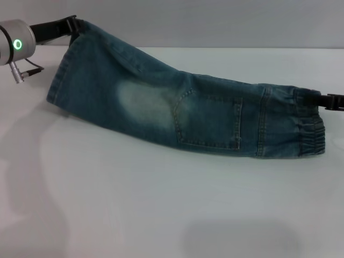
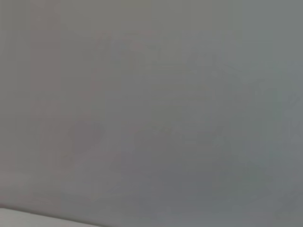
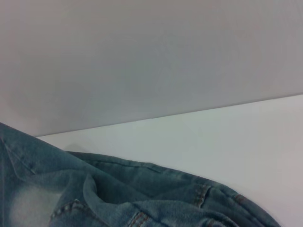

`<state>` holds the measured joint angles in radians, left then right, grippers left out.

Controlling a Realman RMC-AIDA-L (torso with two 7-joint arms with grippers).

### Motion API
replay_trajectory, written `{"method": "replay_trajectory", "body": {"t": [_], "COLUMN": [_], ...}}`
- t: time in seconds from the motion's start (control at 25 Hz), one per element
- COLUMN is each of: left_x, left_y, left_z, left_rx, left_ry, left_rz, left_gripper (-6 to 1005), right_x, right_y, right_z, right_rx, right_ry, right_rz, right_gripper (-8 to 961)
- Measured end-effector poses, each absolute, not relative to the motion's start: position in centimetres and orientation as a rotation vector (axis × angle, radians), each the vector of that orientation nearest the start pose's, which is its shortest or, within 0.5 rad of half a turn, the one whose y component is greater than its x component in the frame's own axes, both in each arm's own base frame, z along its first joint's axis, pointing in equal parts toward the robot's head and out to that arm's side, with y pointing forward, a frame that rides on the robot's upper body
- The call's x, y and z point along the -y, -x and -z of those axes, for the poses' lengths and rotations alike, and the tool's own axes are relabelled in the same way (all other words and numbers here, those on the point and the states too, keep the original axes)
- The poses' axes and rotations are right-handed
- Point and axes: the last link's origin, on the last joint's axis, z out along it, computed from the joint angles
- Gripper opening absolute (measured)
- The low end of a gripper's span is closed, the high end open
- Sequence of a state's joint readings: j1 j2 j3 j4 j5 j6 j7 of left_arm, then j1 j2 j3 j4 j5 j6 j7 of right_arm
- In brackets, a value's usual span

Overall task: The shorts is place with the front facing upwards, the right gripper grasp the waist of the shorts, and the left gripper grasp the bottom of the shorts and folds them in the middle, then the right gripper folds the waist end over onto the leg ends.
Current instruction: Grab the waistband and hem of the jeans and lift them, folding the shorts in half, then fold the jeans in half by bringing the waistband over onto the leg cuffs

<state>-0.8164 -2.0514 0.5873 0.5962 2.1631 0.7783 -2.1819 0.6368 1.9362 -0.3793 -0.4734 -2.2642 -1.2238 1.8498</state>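
Observation:
The blue denim shorts (image 1: 177, 110) are folded lengthwise, with a back pocket facing me, and stretch across the white table (image 1: 161, 204). My left gripper (image 1: 74, 25) at the far left holds the leg end lifted above the table. My right gripper (image 1: 321, 100) at the right edge grips the elastic waistband (image 1: 306, 126) low near the table. The cloth sags between them and slopes down from left to right. In the right wrist view, folds of the shorts (image 3: 118, 194) fill the lower part. The left wrist view shows only a grey wall and a sliver of white table.
A grey wall (image 1: 215, 21) stands behind the table's far edge. The white tabletop in front of the shorts is bare, with soft shadows on it. A strip of table (image 3: 213, 137) lies beyond the denim in the right wrist view.

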Motion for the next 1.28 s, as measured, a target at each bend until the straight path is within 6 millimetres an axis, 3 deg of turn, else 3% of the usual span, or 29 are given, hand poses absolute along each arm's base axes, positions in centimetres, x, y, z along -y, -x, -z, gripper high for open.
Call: {"method": "replay_trajectory", "body": {"t": [0.48,0.68,1.2,1.28], "left_x": [-47.3,-47.4,-47.6,-47.7], "left_y": [26.1,25.9,25.5,25.2], "left_z": [-4.1,-3.9,-3.9,-4.0], "left_rx": [1.341,1.325,1.304,1.291], "left_ry": [1.772,1.789,1.797,1.801], "left_rz": [0.603,0.587,0.585,0.602], "left_gripper": [97,316,730,773], "right_x": [-38.4,-38.4,-39.0,-38.9], "right_y": [-32.3,-32.2,-31.7,-32.0], "right_z": [-4.8,-4.7,-5.8,-6.1], "right_rx": [-1.339,-1.338,-1.319,-1.341], "right_ry": [2.197,2.197,2.168,2.14], "right_rz": [-0.55,-0.55,-0.605,-0.609], "right_gripper": [22,23,26,62]}}
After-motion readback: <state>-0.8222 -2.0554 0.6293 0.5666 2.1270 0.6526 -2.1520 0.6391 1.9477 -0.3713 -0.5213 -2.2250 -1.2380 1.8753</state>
